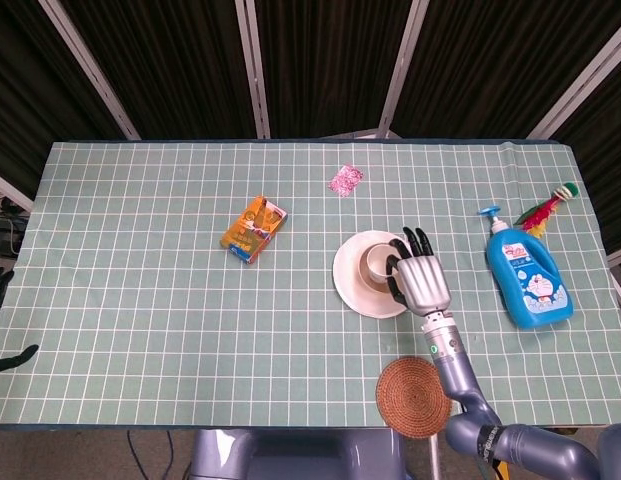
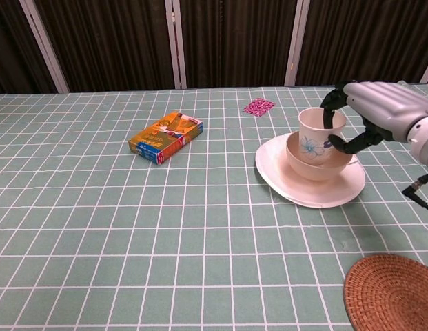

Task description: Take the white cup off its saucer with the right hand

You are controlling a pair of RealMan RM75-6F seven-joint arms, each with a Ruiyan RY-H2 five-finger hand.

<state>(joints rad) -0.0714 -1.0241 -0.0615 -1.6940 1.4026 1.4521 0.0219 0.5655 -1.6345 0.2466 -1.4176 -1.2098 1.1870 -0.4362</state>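
**Cup pinched at rim, part-raised out of bowl**

Table w/ green grid cloth holds the scene. On it, right of centre, the saucer, w/ a bowl on it and the cup standing in the bowl, upright or nearly so. Right hand is at the cup's right side: one finger hooks over the rim into the cup, thumb presses the outer wall below, so the cup is held in a narrow pinch. Other fingers curl above the rim. Left hand visible only at far left edge of head view.

Risks, as judged: pinch is on thin rim only, so the cup could swivel or slip out if lifted fast; cup base may catch the bowl's lip and drag bowl or saucer along; a sideways pull before it clears could tip the bowl.

Nearby: bottle right of hand, coaster at near edge, box and small pink packet well apart.
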